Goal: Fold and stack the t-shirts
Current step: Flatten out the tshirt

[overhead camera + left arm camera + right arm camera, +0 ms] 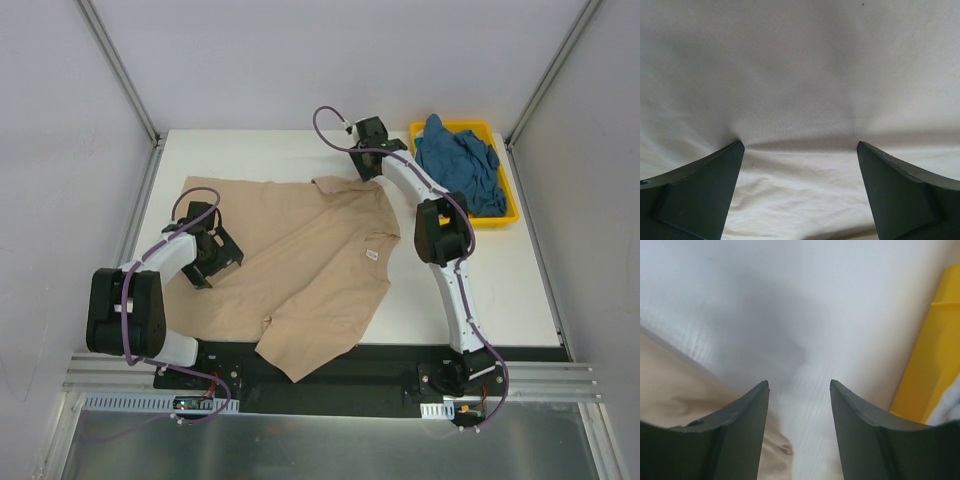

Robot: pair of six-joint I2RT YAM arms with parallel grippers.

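Note:
The tan-beige t-shirt [300, 265] lies spread out on the white table, its white neck label [371, 255] showing and one sleeve hanging over the near edge. My left gripper [218, 252] is open and low over the shirt's left part. In the left wrist view, cloth [800, 90] fills the frame and both fingertips [736, 147] touch it, with creases running to them. My right gripper [366, 160] is open beside the shirt's far right sleeve, with bare table between its fingers [760, 405]. The teal-blue t-shirt [460, 165] lies bunched in the tray.
The yellow plastic tray [500, 215] sits at the table's far right corner; its wall [935, 350] shows just right of my right gripper. The tan sleeve's edge [675, 395] lies at that gripper's left. Grey walls and metal rails enclose the table.

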